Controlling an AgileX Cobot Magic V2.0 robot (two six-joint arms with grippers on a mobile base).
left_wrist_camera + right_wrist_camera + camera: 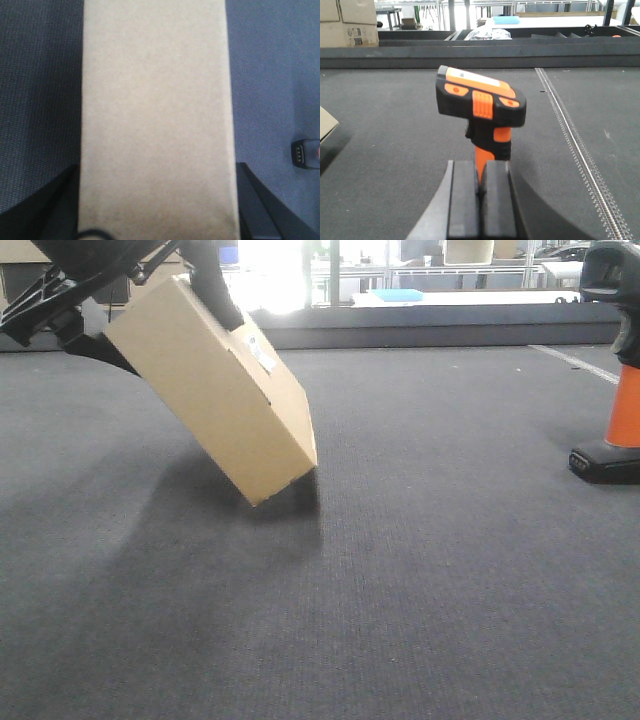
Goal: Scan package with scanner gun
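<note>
Holding package (pixel 215 390) tilted, scanner gun (pixel 480 100) not held

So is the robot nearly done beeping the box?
Done: the left claw grips the package, but the right claw is not yet holding the scanner gun. In hand: the box is tipped up, label showing. Left: the scanner sits on the carpet, off to the side, not pointing at the label, so no beep yet.

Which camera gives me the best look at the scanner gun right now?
The right wrist view: the scanner gun stands centred, head and orange handle clear, just behind the right pincer. The front view cuts it off at the right border; the left wrist view shows a sliver of its base.
</note>
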